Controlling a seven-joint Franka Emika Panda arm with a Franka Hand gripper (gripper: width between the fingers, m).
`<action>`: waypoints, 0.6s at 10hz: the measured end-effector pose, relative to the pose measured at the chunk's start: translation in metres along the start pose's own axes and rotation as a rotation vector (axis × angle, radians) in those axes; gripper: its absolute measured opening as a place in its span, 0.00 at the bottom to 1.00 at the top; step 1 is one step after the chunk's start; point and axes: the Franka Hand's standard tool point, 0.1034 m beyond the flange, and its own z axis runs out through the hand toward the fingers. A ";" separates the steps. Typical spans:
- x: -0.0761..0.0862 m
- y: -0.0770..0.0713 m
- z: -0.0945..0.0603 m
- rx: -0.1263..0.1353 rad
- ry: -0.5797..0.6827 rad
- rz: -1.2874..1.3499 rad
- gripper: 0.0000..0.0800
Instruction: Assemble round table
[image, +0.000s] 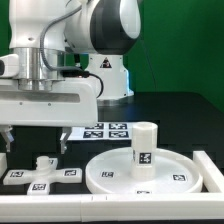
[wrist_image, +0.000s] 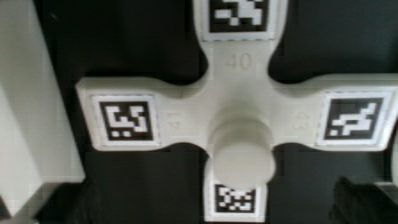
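White plastic on a black table: the cross-shaped foot lies flat, with a square black-and-white tag on each arm and a stub rising from its middle. The gripper hangs right above it, jaws spread wide and gripping nothing. On the exterior view's right, the tagged cylinder leg stands upright at the middle of the rimmed round disc. The marker board lies just behind.

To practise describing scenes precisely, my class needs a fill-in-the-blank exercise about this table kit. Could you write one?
The leg stands upright on the round ___.
The foot below the open gripper is shaped like a ___.
The marker board carries black-and-white ___.
Missing words: disc; cross; tags.
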 end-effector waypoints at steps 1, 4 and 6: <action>-0.001 -0.003 0.002 0.004 -0.007 0.013 0.81; -0.001 -0.025 -0.001 0.089 -0.118 0.069 0.81; 0.004 -0.016 -0.004 0.082 -0.114 0.078 0.81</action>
